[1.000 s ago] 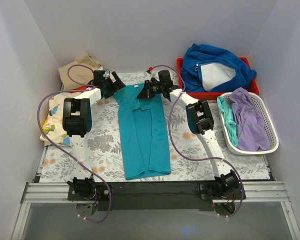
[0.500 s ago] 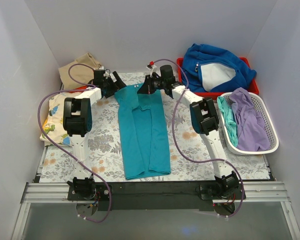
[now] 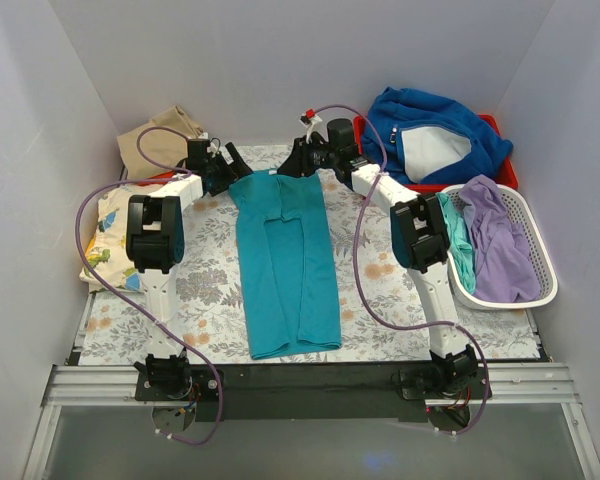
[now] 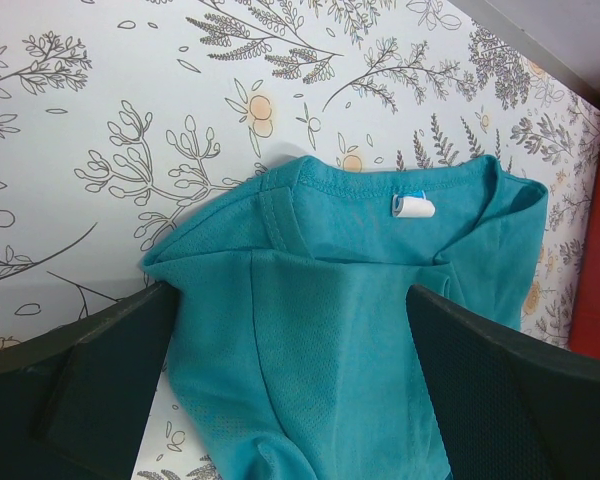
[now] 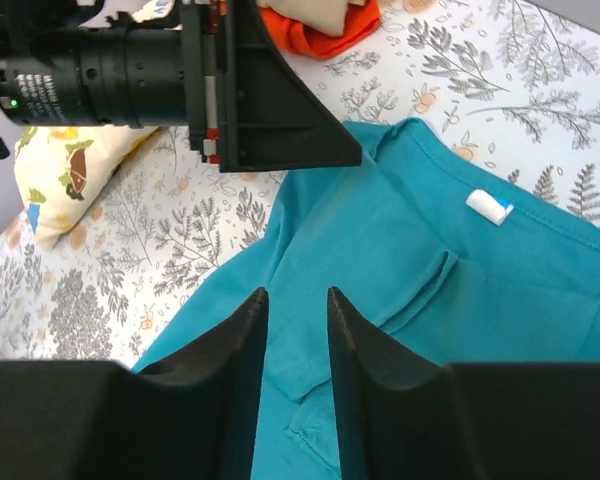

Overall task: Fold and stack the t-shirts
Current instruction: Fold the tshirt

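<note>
The teal t-shirt (image 3: 285,265) lies folded into a long strip down the middle of the flowered mat, collar and white tag (image 4: 413,207) at the far end. My left gripper (image 3: 235,168) hovers at the shirt's far left shoulder, wide open; in the left wrist view the left gripper (image 4: 290,295) has cloth lying loose between its fingers. My right gripper (image 3: 293,163) is above the collar's right side. In the right wrist view the right gripper (image 5: 295,292) has its jaws apart, and the flat teal t-shirt (image 5: 420,290) shows through the gap, with nothing pinched.
A tan shirt (image 3: 160,140) and a cream dinosaur-print shirt (image 3: 108,228) lie at the far left, with orange cloth (image 5: 320,25) beside them. A white basket (image 3: 540,285) on the right holds lavender (image 3: 500,240) and mint (image 3: 458,240) shirts. Blue fleece (image 3: 430,130) fills the red bin (image 3: 420,190).
My right gripper rose off the shirt's collar and began to open. The collar end now lies flatter. The left arm has not moved.
</note>
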{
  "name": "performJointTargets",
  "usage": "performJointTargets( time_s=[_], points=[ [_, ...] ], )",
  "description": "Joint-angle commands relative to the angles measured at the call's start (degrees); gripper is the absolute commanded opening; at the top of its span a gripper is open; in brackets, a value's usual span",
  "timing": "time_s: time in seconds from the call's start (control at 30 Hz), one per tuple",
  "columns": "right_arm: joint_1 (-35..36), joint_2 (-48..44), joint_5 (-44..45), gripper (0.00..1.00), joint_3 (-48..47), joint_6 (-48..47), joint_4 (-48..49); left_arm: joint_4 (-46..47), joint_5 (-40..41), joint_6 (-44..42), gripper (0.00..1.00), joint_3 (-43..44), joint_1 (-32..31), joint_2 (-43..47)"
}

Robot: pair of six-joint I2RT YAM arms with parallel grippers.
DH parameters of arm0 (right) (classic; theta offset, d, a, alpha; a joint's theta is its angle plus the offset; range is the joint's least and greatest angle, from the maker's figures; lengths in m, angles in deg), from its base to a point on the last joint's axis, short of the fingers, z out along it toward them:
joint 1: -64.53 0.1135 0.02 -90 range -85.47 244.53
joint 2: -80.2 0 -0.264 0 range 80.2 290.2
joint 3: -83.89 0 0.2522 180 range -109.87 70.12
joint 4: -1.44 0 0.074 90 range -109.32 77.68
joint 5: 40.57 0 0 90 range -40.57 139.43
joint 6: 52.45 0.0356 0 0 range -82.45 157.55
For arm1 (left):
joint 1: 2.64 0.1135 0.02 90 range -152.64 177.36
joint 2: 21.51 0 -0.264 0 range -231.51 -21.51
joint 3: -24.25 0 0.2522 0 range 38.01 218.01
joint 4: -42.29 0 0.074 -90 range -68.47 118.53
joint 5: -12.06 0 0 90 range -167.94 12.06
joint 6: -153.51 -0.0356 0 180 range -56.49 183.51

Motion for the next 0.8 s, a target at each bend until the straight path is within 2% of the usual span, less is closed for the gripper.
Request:
performJointTargets(
  time_s=[0.0,0.13,0.77],
  points=[
    [-0.5,1.9,2.0,0.39,-2.8,-0.1,-1.3,-3.4,-0.6,-0.8,0.98,0.6,0.0,-1.5],
    [-0.4,7.3,2.7,0.39,-7.5,1.0,-4.2,-3.3,-1.3,-1.0,0.98,-0.1,-0.1,-1.3],
    [1.5,13.3,4.4,0.42,-12.0,-0.3,-6.1,-2.6,-1.4,-1.4,0.98,-0.8,-1.1,-0.3]
  ],
)
